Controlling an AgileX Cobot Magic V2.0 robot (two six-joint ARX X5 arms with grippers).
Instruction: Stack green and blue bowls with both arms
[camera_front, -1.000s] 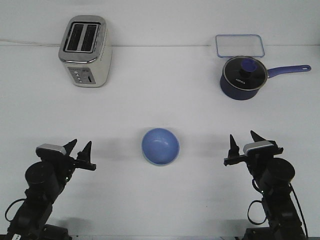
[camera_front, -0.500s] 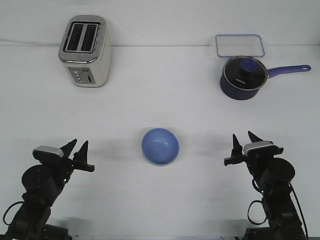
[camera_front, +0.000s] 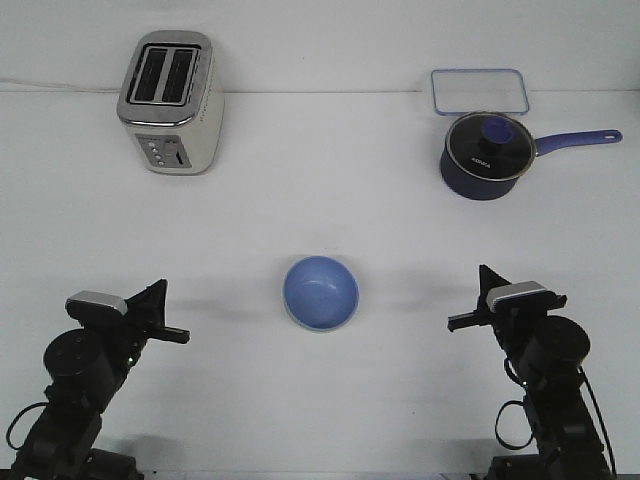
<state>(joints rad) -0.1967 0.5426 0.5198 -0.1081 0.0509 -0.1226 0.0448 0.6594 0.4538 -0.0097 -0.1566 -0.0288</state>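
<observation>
Blue bowl (camera_front: 320, 292) at table centre (likely light, smooth, slippery; best pinched at rim), between left gripper (camera_front: 160, 312) and right gripper (camera_front: 482, 298), fingers together.

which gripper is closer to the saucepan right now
Right. The right gripper sits at the near right, straight below the saucepan in the front view; the left gripper is far across at the near left.

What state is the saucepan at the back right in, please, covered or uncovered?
Covered: the saucepan stands upright with its glass lid seated on the rim, blue knob up.
</observation>
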